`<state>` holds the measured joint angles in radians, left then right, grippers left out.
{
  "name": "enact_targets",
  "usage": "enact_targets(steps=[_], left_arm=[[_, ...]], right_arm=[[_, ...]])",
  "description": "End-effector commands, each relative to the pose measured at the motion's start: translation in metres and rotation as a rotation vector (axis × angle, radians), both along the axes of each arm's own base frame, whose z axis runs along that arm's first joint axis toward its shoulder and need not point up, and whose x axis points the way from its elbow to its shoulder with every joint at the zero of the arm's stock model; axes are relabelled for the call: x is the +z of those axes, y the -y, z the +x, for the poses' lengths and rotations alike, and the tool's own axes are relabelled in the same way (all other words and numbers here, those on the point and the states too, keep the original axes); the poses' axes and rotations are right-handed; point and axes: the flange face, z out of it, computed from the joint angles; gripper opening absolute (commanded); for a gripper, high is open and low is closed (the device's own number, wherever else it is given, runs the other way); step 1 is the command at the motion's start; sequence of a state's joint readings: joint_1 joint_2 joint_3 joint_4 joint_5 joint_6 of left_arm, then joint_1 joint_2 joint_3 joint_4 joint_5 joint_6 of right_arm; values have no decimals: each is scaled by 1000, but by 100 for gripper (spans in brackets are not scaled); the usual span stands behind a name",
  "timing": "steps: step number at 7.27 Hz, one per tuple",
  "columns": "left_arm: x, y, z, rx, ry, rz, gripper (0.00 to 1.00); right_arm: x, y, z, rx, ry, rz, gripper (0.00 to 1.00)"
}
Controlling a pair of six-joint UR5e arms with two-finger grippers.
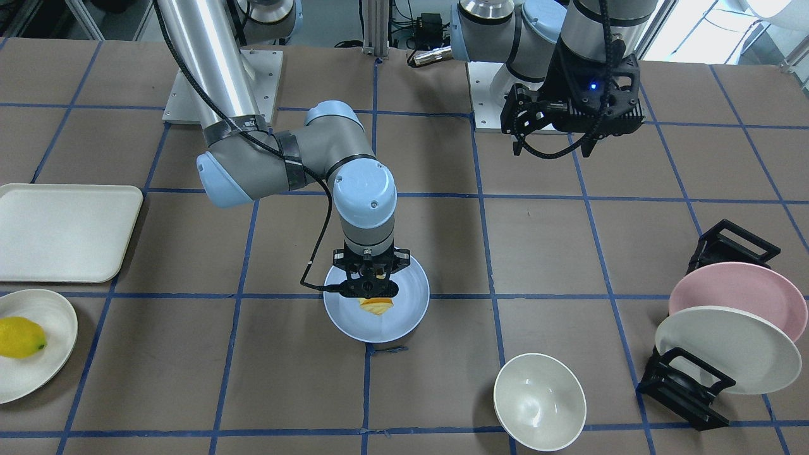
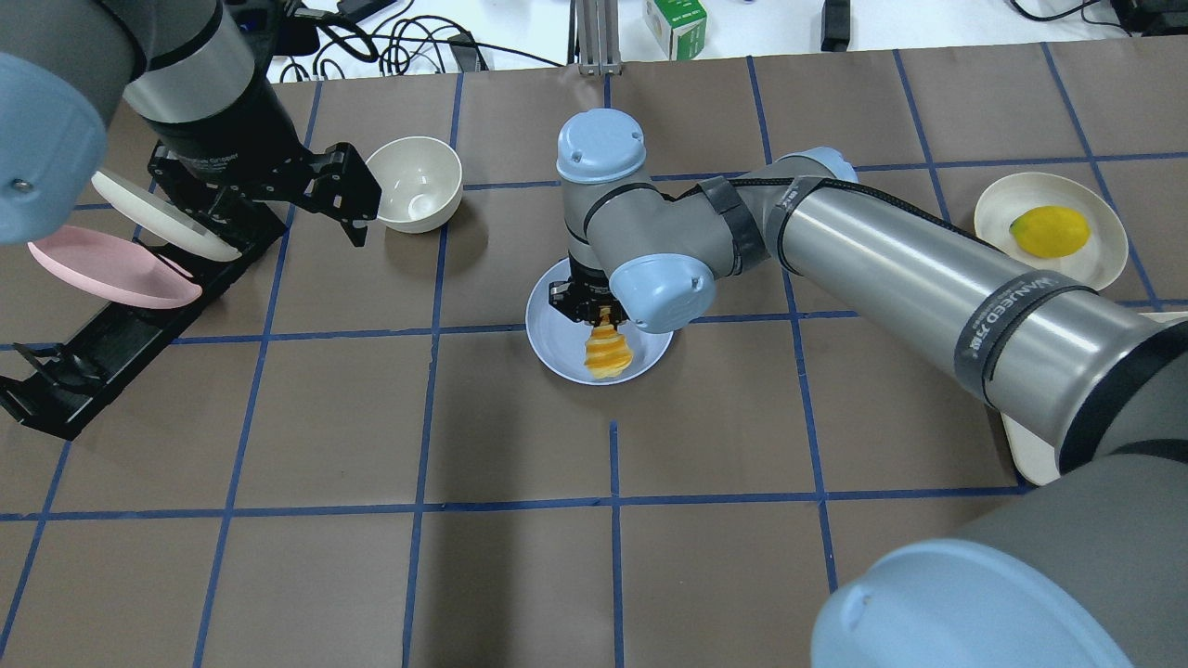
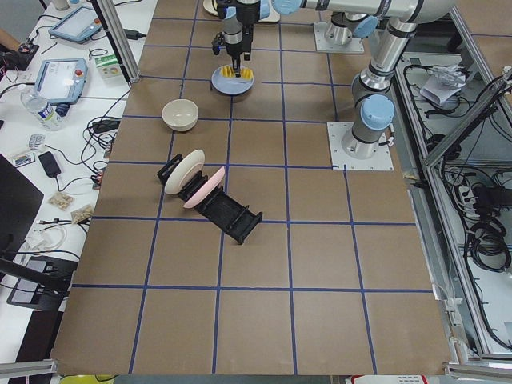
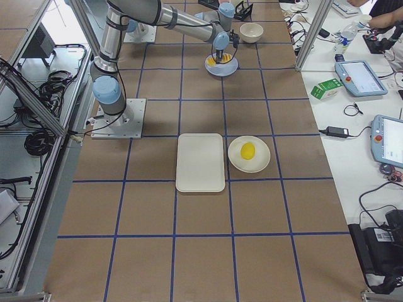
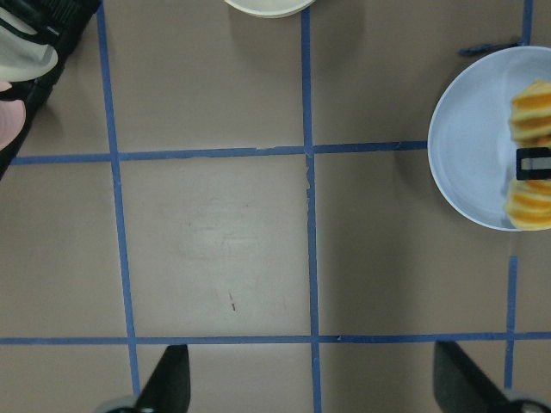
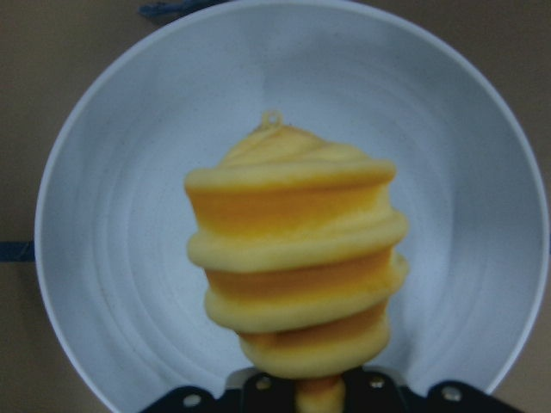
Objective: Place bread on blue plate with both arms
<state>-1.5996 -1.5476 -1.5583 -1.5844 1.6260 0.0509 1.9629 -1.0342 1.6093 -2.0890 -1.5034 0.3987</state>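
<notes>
The bread (image 1: 377,305), a short row of orange-yellow slices, is over the blue plate (image 1: 404,319) at the table's middle. My right gripper (image 1: 367,285) points straight down and is shut on the bread's middle. In the right wrist view the bread (image 6: 297,275) hangs from the jaws toward the blue plate (image 6: 129,215); I cannot tell whether it touches. The overhead view shows the bread (image 2: 608,353) on the plate's (image 2: 555,339) near side under the right gripper (image 2: 594,311). My left gripper (image 2: 345,199) is open and empty, raised to the plate's left; the left wrist view shows its fingertips (image 5: 168,383) wide apart.
A white bowl (image 1: 539,401) stands near the left gripper. A black dish rack (image 1: 686,385) holds a pink plate (image 1: 742,294) and a cream plate (image 1: 727,351). A white tray (image 1: 63,230) and a lemon (image 1: 20,337) on a cream plate lie on the right arm's side.
</notes>
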Motion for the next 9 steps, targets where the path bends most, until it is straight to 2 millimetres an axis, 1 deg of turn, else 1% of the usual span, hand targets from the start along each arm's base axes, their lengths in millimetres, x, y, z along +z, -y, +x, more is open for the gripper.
enact_targets(steps=[1, 2, 3, 4, 5, 6, 7, 8, 9], left_arm=[[-1, 10, 9, 0, -87, -24, 100], [2, 7, 12, 8, -80, -20, 100], [2, 3, 13, 10, -80, -9, 100], [0, 1, 15, 14, -79, 14, 100], [1, 0, 14, 12, -81, 12, 100], [2, -2, 14, 25, -79, 18, 100], [2, -6, 14, 29, -79, 44, 100], [6, -10, 13, 42, -80, 37, 100], [5, -10, 15, 52, -80, 38, 100]], right_arm=[[-2, 1, 6, -4, 44, 17, 84], [0, 1, 6, -3, 42, 11, 95], [6, 3, 5, -1, 39, -1, 100], [31, 7, -2, -5, 45, -33, 100], [71, 6, -14, -17, 56, -61, 100], [103, 5, -38, -36, 38, -73, 100], [123, 17, -79, -38, 34, -87, 100], [156, 9, -119, -61, 20, -51, 100], [183, -4, -150, -48, 17, -33, 100]])
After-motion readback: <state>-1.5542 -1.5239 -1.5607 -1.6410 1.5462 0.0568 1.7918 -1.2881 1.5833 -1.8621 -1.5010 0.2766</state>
